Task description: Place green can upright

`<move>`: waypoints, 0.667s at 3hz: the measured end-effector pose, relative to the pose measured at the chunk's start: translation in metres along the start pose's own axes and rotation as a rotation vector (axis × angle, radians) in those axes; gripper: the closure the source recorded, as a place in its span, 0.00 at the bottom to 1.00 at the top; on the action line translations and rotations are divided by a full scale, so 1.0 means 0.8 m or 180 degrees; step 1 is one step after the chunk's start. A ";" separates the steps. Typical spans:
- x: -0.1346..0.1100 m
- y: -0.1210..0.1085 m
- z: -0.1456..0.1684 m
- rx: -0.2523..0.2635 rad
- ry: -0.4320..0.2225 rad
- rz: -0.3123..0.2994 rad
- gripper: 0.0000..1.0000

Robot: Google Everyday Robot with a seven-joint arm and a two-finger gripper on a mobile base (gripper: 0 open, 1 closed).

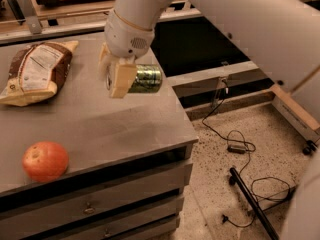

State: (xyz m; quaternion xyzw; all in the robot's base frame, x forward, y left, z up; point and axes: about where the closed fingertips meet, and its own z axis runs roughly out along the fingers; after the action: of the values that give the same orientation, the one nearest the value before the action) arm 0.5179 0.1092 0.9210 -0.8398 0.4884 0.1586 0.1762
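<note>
The green can is on its side, its long axis pointing left-right, near the right edge of the grey table. My gripper comes down from above and is shut on the can's left end. One tan finger is in front of it and the other behind. The can's left end is hidden by the fingers. It is held well above the tabletop.
A brown snack bag lies at the table's back left. A red apple sits at the front left. The table has drawers below and drops off at the right to a speckled floor with black cables.
</note>
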 end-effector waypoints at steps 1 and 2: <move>0.020 0.019 -0.020 0.0142 -0.0250 0.0173 1.00; 0.019 0.018 -0.020 0.0154 -0.0294 0.0157 1.00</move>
State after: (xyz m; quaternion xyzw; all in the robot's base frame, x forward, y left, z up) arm 0.5141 0.0836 0.9261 -0.8147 0.5041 0.1897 0.2149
